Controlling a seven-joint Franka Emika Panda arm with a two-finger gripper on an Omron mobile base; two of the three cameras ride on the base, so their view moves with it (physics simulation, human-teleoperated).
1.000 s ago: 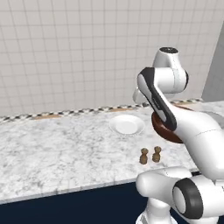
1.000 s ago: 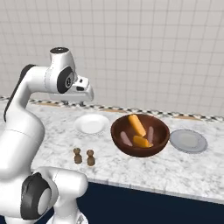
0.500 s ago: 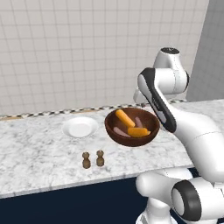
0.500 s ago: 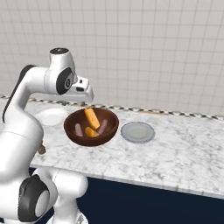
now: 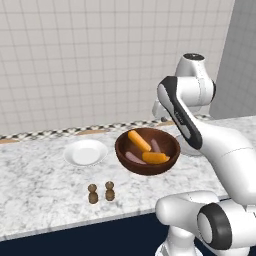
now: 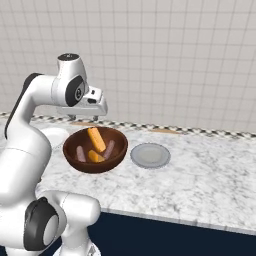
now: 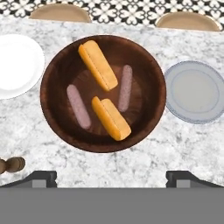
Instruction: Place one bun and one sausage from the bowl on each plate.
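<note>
- Hand view: bowl point(image 7: 57, 114) sits mid-frame on the marble counter point(image 7: 175, 144), seen from straight above.
- In the bowl — two buns and two sausages. One bun point(image 7: 97, 64) lies toward the far rim, the other bun point(image 7: 111, 118) toward the near rim; both run on a slant.
- One sausage point(image 7: 78, 106) lies left of the near bun, the other sausage point(image 7: 125, 88) right of the far bun, close beside it.
- White plate point(image 7: 17, 65) left of the bowl, just beside its rim. Greyer plate point(image 7: 195, 91) on the right, also just beside the rim. Neither plate carries food.
- One small brown shaker point(image 7: 12, 164) at the lower left edge, near the counter's front.
- Gripper point(image 7: 111, 177): finger tips stand far apart at the bottom of the frame, nothing between them — released, held above the near side of the bowl.
- Right base view: gripper point(image 6: 82, 116) hangs over the bowl point(image 6: 95, 162), clear of it; grey plate point(image 6: 150, 155) just right of the bowl.
- Left base view: white plate point(image 5: 85, 152) left of bowl point(image 5: 147, 165); shakers point(image 5: 100, 193) stand side by side nearer the counter edge, apart from both.
- Patterned tile strip point(image 5: 60, 132) runs along the wall behind.
</note>
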